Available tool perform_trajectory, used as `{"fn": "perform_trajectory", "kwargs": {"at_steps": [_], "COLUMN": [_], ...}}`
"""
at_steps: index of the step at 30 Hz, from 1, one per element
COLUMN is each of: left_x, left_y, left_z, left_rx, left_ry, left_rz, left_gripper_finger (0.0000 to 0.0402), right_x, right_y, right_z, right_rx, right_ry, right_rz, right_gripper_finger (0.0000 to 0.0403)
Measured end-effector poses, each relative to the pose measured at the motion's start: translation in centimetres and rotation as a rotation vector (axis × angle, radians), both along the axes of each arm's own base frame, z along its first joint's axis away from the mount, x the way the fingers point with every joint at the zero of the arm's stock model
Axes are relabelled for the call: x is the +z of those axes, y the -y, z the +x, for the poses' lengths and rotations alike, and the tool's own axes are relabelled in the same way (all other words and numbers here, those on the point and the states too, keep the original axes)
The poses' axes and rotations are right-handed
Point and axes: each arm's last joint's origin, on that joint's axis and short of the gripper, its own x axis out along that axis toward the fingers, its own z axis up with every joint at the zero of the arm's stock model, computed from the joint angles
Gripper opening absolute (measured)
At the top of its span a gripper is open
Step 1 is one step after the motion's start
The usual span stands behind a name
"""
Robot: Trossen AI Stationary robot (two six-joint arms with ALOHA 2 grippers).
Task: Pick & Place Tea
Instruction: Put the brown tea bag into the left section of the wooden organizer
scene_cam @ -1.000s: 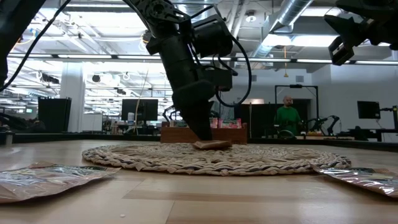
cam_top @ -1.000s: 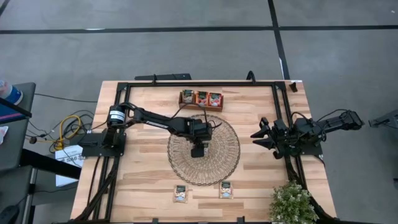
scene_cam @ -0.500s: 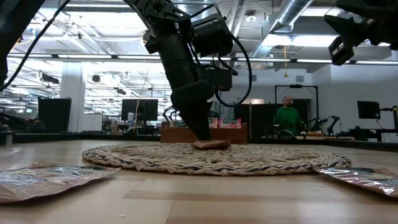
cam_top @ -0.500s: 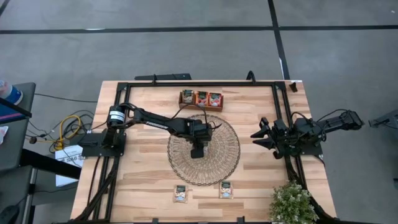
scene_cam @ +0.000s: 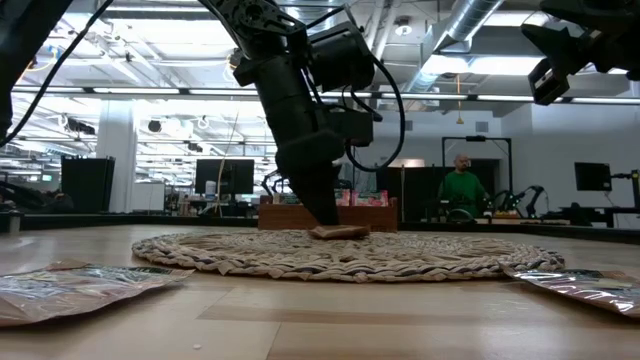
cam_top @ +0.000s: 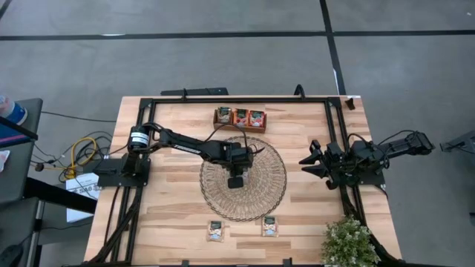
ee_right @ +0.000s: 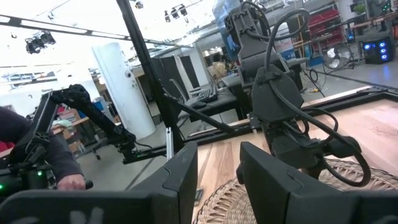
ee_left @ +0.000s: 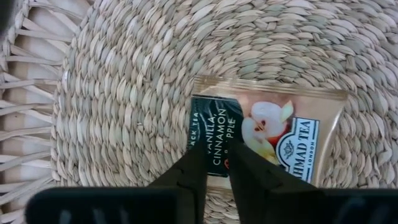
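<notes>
Dark fingers of the left hand (ee_left: 214,163) were closing on the dark-green edge of a pale beige square tea sachet (ee_left: 267,137) lying at the centre of the round woven straw mat (cam_top: 243,178). Right hand (cam_top: 310,162) waited, fingers spread, near the bench's (cam_top: 171,215) right edge.

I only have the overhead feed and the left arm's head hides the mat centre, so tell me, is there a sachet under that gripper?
Observer: Yes. The left wrist view shows a beige sachet with a dark green end lying flat on the woven mat.
Operator: Are the fingers on it?
Observer: The left gripper has its fingers narrowed around the sachet's green edge.
Operator: Lifted yet?
Observer: No, the low view shows it resting on the mat.
</notes>
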Motion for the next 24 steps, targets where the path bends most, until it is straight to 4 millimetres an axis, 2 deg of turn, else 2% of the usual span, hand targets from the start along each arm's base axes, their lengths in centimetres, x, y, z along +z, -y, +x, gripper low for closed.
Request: {"fn": "perform_trajectory", "kwargs": {"at_steps": [8, 18, 24], "left_x": [0.03, 0.07, 0.44], "left_y": [0.0, -0.02, 0.0], "left_z": [0.04, 0.07, -0.09], "left_rx": [0.0, 0.003, 0.075], "left_ry": [0.005, 0.01, 0.017], "left_rz": [0.001, 0.001, -0.038], "left_gripper_finger": [0.0004, 0.0, 0.0], "right_x": [0.0, 0.0, 0.0], "right_y": [0.0, 0.0, 0.0], "right_z": [0.0, 0.0, 0.0], "right_rx": [0.0, 0.0, 0.0], "right_ry": [0.0, 0.0, 0.0], "right_rz": [0.0, 0.0, -0.001], "right_gripper_finger": [0.0114, 0.0114, 0.0114]}}
